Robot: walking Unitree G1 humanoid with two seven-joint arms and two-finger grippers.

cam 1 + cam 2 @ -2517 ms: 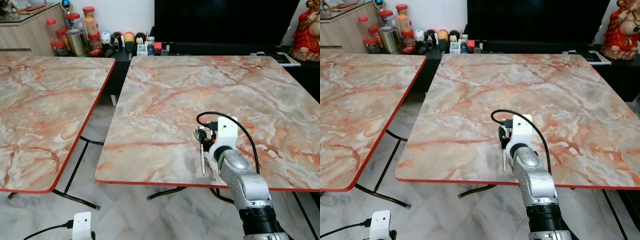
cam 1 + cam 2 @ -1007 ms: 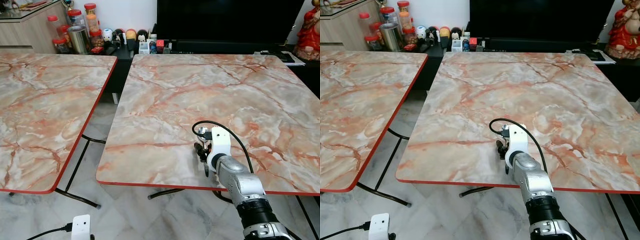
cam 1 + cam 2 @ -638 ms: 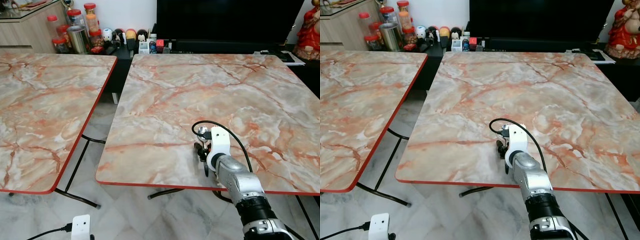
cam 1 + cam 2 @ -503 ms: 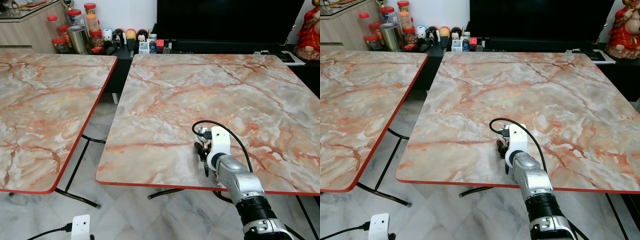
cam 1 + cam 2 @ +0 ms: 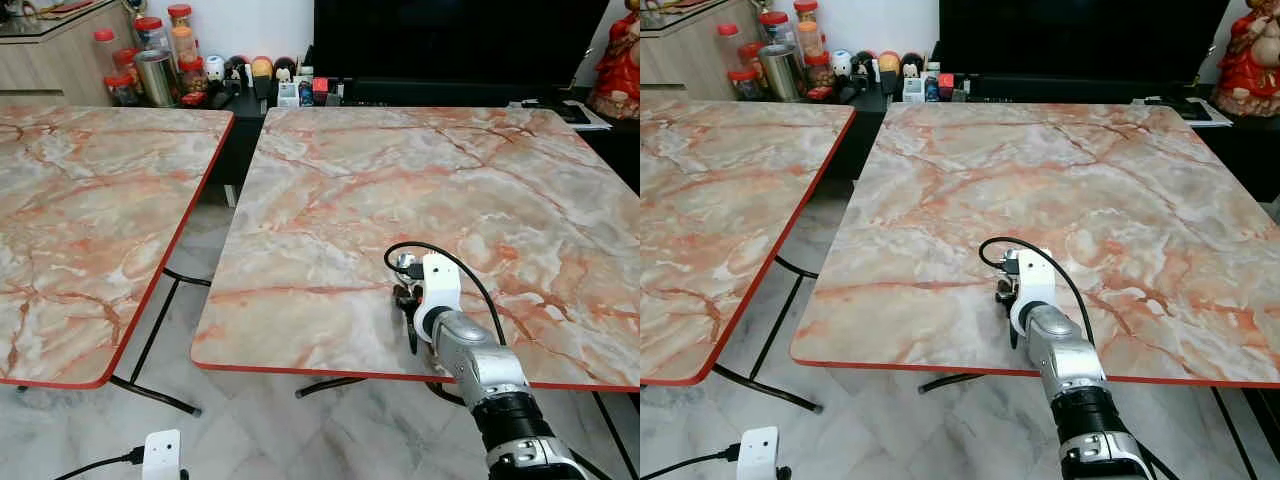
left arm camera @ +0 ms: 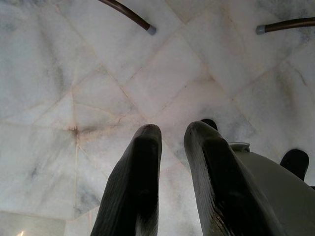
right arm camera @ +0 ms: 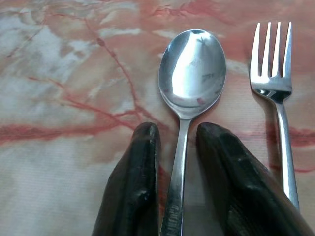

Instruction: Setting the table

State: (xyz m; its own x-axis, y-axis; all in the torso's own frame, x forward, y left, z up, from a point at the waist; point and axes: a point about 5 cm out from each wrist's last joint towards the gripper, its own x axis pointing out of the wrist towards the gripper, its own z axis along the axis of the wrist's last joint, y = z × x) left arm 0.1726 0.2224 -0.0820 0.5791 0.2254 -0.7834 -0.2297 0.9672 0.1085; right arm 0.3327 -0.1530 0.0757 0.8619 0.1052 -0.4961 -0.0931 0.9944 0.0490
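A silver spoon (image 7: 192,69) lies flat on the marble table (image 5: 400,160), bowl pointing away from me. A silver fork (image 7: 271,73) lies parallel beside it. My right gripper (image 7: 174,130) rests low over the spoon's handle near the table's front edge, its black fingers (image 7: 140,167) one on each side of the handle, with a small gap showing. In the left eye view the right gripper (image 5: 405,305) sits under its white wrist camera, and the spoon's shiny bowl (image 5: 403,263) peeks out beyond it. My left gripper (image 6: 172,132) hangs idle over the floor, fingers a little apart.
A second marble table (image 5: 90,200) stands to the left, with a floor gap between the two tables. Jars and small figurines (image 5: 160,65) line a low unit beyond, next to a dark TV (image 5: 460,40). A red statue (image 5: 615,60) stands at the far right.
Since 2.5 s ago my right wrist has sunk lower onto the table near the front edge. Over the last second it has stayed almost still.
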